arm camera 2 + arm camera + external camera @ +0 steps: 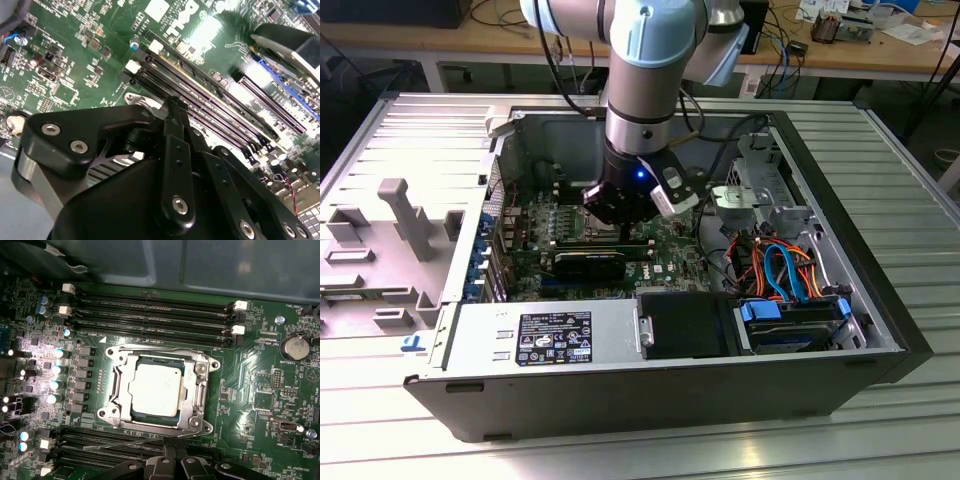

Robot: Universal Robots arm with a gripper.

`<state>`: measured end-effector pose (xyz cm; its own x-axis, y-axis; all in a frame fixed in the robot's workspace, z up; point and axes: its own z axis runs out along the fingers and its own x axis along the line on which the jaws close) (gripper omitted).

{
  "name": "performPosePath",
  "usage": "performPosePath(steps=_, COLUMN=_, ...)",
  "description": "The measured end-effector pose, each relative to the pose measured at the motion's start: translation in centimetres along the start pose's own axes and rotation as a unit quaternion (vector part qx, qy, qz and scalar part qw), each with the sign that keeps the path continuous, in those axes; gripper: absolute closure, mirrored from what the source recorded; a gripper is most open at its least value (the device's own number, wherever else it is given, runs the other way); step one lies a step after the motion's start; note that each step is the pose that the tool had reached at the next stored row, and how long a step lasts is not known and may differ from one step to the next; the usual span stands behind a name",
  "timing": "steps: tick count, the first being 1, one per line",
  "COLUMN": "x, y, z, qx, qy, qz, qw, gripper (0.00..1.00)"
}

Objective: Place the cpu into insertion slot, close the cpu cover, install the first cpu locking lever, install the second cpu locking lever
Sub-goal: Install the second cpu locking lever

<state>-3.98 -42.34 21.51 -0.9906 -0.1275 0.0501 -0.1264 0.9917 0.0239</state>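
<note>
Since I'm parked low over the board, here's where things stand:

cpu: the cpu (154, 388) is already sitting in the slot (145, 413), silver top up, looks flat and square to me.
cover: the cover (192, 385) is down around the chip, framing it on all sides, so I'd call that step done too.
levers: one thin lever (120, 444) lies along the near edge of the socket, right by my fingertips; I can't tell if it's hooked under its catch. The other lever I can't pick out, so I'd guess the lever steps are where I am, not finished.
gripper: my gripper (174, 458) hangs just beside the socket's near edge, with the fingers (186, 465) close together and nothing obvious between them; whether they pinch the lever I can't tell.
exterior view: gripper (617, 215) is deep inside the open case (880, 250), over the green board (665, 255), memory slots (155, 307) on the socket's far side.
</note>
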Motion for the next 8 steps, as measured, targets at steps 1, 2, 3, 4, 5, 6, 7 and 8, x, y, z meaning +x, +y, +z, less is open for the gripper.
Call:
performPosePath(steps=1, x=0.20, y=0.02, z=0.01, qx=-0.0002, qy=-0.0001, qz=0.000, qw=1.0000, gripper=0.89)
performPosePath(steps=2, x=0.36, y=0.04, z=0.02, qx=-0.0003, qy=-0.0001, qz=0.000, qw=1.0000, gripper=0.89)
performPosePath(steps=3, x=0.57, y=0.07, z=0.03, qx=-0.0004, qy=-0.0001, qz=0.000, qw=1.0000, gripper=0.89)
performPosePath(steps=4, x=0.82, y=0.09, z=0.05, qx=-0.0006, qy=-0.0001, qz=0.000, qw=1.0000, gripper=0.89)
performPosePath(steps=5, x=0.99, y=0.11, z=0.06, qx=-0.0006, qy=-0.0002, qz=0.000, qw=1.0000, gripper=0.89)
performPosePath(steps=6, x=1.30, y=0.14, z=0.09, qx=-0.0008, qy=-0.0002, qz=0.000, qw=1.0000, gripper=0.89)
performPosePath(steps=7, x=1.45, y=0.16, z=0.11, qx=-0.0009, qy=-0.0002, qz=0.000, qw=1.0000, gripper=0.89)
performPosePath(steps=8, x=1.56, y=0.18, z=0.12, qx=-0.0011, qy=-0.0002, qz=0.000, qw=1.0000, gripper=0.89)
